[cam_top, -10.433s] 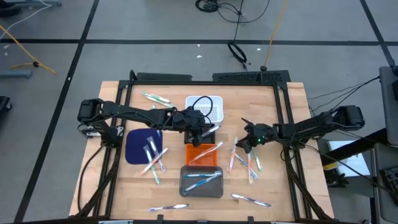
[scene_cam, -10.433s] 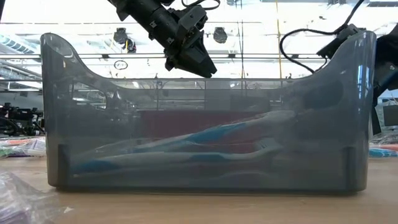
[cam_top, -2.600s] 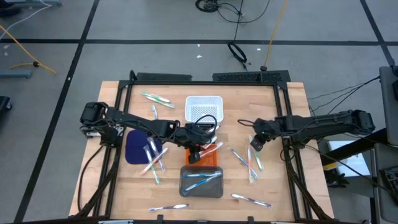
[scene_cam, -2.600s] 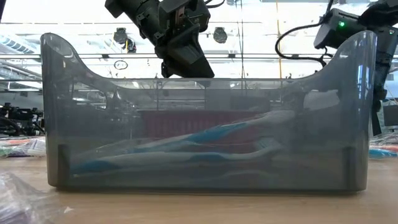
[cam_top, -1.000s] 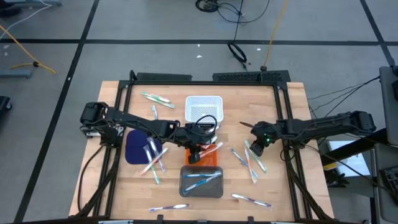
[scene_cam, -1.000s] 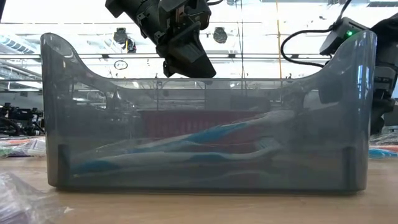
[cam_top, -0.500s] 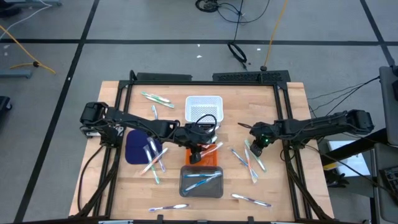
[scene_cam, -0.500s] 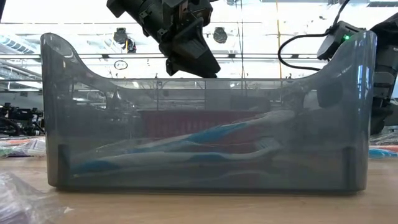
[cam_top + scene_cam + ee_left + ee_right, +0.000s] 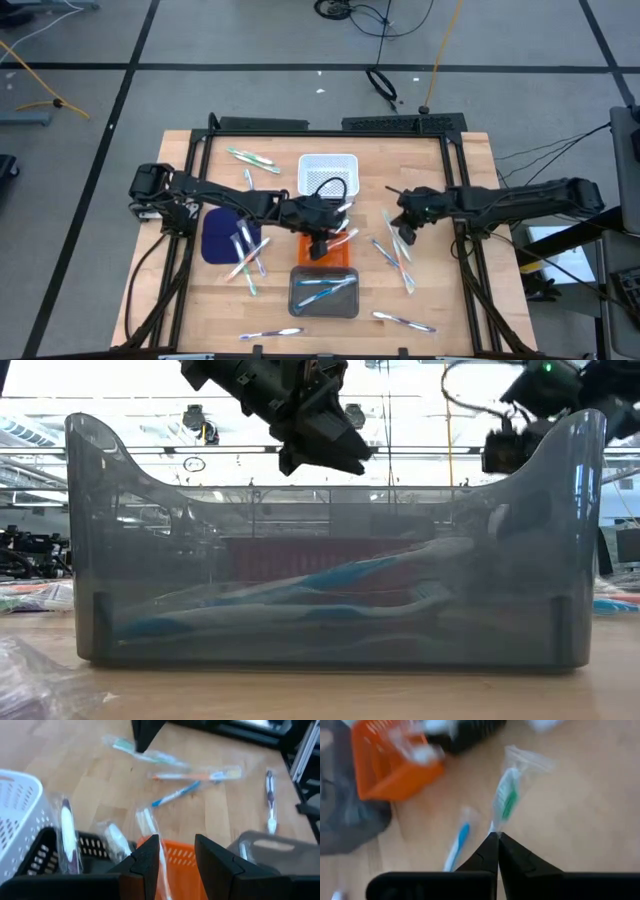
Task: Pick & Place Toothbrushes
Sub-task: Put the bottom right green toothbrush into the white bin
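wood worktop (image 9: 450, 300) on grey floor; white perforated basket (image 9: 328, 170) at back centre, orange bin (image 9: 340, 255) just in front, smoky clear bin (image 9: 324, 305) nearest; dark blue mat (image 9: 217, 232) left; cables (image 9: 385, 82) on floor behind

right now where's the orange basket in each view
High view: orange basket at table centre, under the left gripper, just above the grey bin.
Low view: dim reddish shape at centre, seen through the grey bin that fills the picture.
Left wrist view: at bottom centre, behind the jaws.
Right wrist view: upper left.
Shared landmark: the grey bin beside it.
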